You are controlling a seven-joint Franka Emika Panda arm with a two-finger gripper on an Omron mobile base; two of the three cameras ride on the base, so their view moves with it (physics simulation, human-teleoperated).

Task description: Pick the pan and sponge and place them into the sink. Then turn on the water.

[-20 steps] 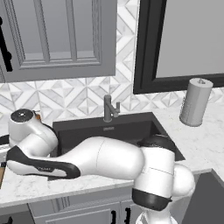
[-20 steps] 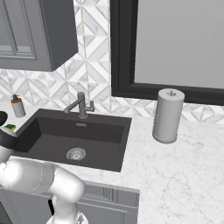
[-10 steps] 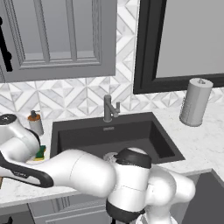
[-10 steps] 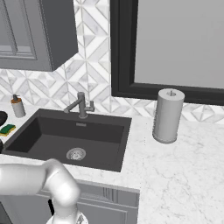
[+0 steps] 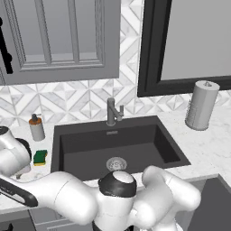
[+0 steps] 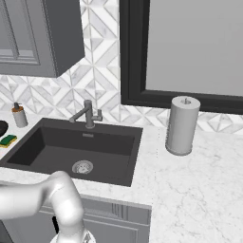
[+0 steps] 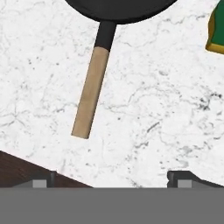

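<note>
On the marble counter [image 7: 166, 87], my gripper [image 7: 112, 177] hangs wide open, pan [image 7: 114, 8] handle at twelve o'clock, sponge [image 7: 216, 33] at two.

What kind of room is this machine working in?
A kitchen, rendered rather than real by the look of it: a dark sink with a faucet set in a marble counter, a frying pan and a paper towel roll.
</note>
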